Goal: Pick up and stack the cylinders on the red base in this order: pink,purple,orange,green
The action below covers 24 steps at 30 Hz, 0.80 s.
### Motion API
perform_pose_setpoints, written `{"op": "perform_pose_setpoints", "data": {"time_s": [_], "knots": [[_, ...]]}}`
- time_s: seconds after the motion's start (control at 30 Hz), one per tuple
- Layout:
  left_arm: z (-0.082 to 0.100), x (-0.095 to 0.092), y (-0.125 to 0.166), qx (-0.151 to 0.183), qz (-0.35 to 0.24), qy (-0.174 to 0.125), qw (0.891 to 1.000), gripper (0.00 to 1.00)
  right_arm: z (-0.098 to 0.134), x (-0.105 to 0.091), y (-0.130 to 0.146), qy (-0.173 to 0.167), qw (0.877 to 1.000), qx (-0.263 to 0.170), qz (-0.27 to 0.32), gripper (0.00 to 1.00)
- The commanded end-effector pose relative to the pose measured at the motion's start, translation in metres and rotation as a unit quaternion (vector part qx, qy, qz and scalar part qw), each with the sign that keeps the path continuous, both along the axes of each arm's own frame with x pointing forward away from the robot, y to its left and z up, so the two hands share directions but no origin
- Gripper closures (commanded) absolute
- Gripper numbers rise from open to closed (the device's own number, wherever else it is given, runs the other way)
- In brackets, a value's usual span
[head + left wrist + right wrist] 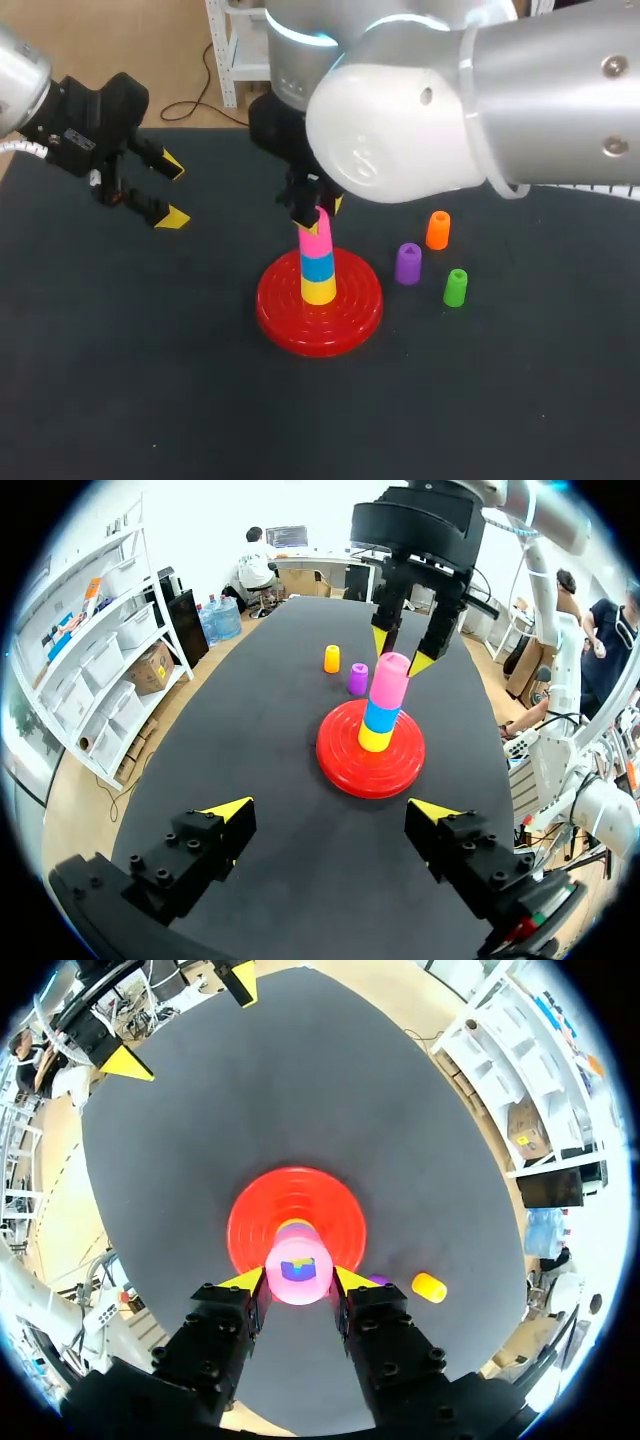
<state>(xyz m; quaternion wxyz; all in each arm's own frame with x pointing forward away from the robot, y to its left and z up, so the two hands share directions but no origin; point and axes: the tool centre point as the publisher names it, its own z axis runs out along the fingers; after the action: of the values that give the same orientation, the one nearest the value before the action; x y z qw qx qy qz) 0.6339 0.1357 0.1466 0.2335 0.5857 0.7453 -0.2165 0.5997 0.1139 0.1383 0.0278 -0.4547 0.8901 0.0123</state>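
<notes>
**Pink cylinder (pixel 317 238) pinched atop the stack**

Head view: the right gripper (pixel 318 212) clamps the tilted pink cylinder, which tops the stack on the red base (pixel 350 315).
Left wrist view: the left gripper (pixel 331 809) has its fingers wide apart, well away from the base.
Right wrist view: the pink cylinder touches both yellow tips.
</notes>
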Motion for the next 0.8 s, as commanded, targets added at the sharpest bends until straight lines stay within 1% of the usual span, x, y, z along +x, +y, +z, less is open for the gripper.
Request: {"op": "perform_pose_setpoints", "data": {"time_s": [0.03,0.1,0.2,0.3,0.33,0.37,0.4,0.53,0.63,0.7,0.73,0.8], "knots": [[0.000,0.000,0.000,0.002,0.000,0.001,1.000,0.00,-0.011,0.001,0.001,0.000,1.000,-0.008,0.001,1.00],[0.000,0.000,0.000,0.002,0.000,0.001,1.000,0.00,-0.020,0.002,0.002,0.005,1.000,-0.019,-0.003,1.00],[0.000,0.000,0.000,0.002,0.000,0.001,1.000,0.00,-0.026,0.003,0.001,0.011,1.000,-0.021,-0.010,1.00],[0.000,0.000,0.000,0.002,0.000,0.001,1.000,0.00,-0.016,0.004,-0.001,0.003,1.000,-0.001,-0.014,1.00],[0.000,0.000,0.000,0.002,0.000,0.001,1.000,0.00,-0.011,0.004,-0.002,-0.003,1.000,0.010,-0.015,0.85],[0.000,0.000,0.000,0.002,0.000,0.001,1.000,0.00,-0.005,0.005,-0.004,-0.007,1.000,0.020,-0.017,0.55],[0.000,0.000,0.000,0.002,0.000,0.001,1.000,0.00,0.000,0.007,-0.006,-0.006,0.999,0.029,-0.023,0.00],[0.000,0.000,0.000,0.002,0.000,0.001,1.000,0.00,0.023,0.015,-0.019,-0.021,0.997,0.054,-0.044,0.00],[0.000,0.000,0.000,0.002,0.000,0.001,1.000,0.00,0.033,0.026,-0.033,-0.036,0.995,0.067,-0.069,0.00],[0.000,0.000,0.000,0.002,0.000,0.001,1.000,0.00,0.034,0.035,-0.044,-0.044,0.993,0.070,-0.090,0.00],[0.000,0.000,0.000,0.002,0.000,0.001,1.000,0.00,0.032,0.040,-0.050,-0.050,0.991,0.067,-0.101,0.00],[0.000,0.000,0.000,0.002,0.000,0.001,1.000,0.00,0.025,0.050,-0.062,-0.049,0.989,0.051,-0.126,0.00]]}}
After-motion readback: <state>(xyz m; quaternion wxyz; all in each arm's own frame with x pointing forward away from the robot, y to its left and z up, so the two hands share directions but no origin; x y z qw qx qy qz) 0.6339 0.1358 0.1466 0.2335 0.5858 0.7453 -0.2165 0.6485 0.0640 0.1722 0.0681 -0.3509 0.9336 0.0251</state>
